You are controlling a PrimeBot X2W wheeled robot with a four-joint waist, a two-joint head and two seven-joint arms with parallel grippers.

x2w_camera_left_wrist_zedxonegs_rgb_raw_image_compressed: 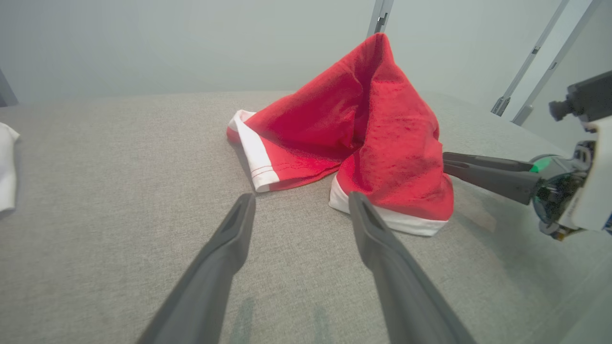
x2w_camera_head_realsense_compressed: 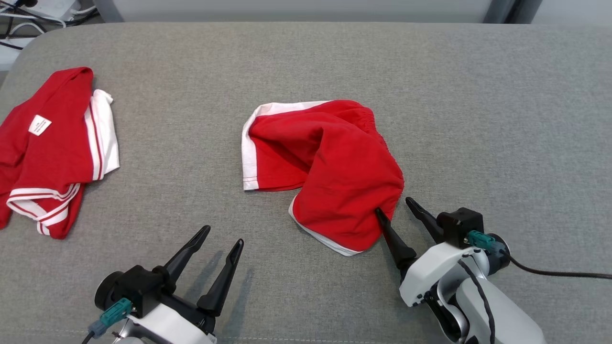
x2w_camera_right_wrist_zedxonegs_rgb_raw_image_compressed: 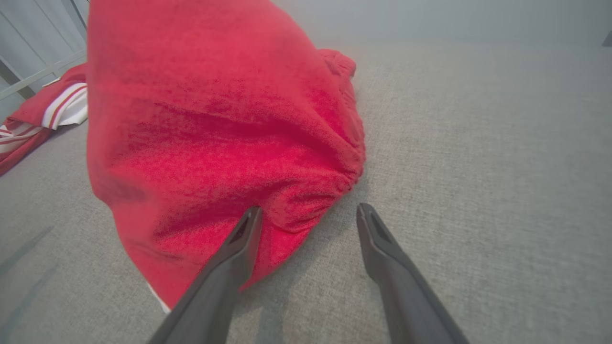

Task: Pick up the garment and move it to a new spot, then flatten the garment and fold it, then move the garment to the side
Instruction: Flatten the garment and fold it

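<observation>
Red shorts (x2w_camera_head_realsense_compressed: 330, 167) crumpled mid-table (x2w_camera_head_realsense_compressed: 478, 95) | my right claw (x2w_camera_head_realsense_compressed: 393, 205) apart, one finger touching their near edge | my left claw (x2w_camera_head_realsense_compressed: 223, 235) apart, nearby over bare grey fabric | second red garment (x2w_camera_head_realsense_compressed: 48, 148) far left

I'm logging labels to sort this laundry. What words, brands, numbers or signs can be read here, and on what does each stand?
White tag on the left garment: lines of dark print, too small and blurred to read.
Middle garment: no text on the sides that show.
No text in these views can be read.
</observation>
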